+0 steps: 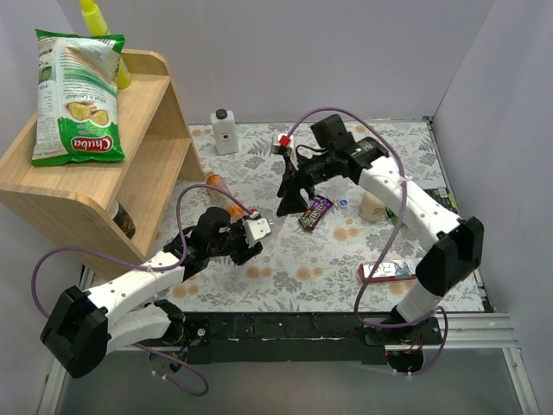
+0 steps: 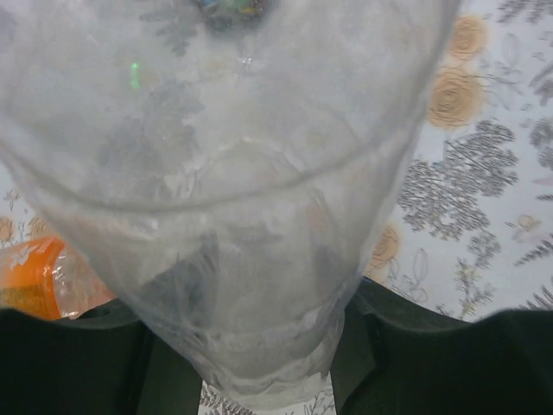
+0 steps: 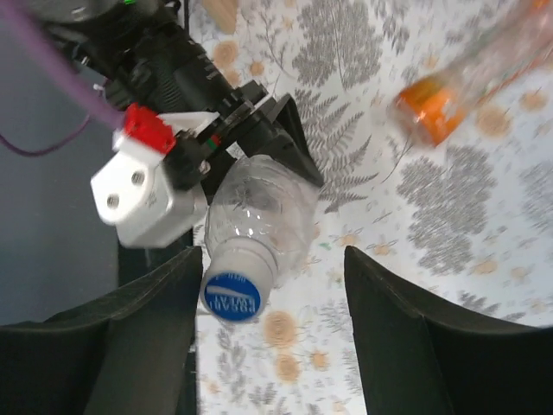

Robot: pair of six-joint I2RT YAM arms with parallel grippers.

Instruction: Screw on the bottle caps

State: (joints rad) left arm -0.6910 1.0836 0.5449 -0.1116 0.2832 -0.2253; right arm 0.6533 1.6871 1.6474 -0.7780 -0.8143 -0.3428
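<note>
My left gripper is shut on a clear bottle and holds it off the table, its neck pointing toward my right arm. In the right wrist view the same bottle carries a whitish cap with a blue top on its neck. My right gripper is open, its fingers on either side of the cap, not touching it. It also shows in the top view. An orange bottle lies on the table behind my left gripper. A loose blue cap lies near the cream bottle.
A cream bottle and a purple candy bar sit mid-table. A white square bottle with a black cap stands at the back. A red-and-white box lies front right. A wooden shelf with a chip bag stands at the left.
</note>
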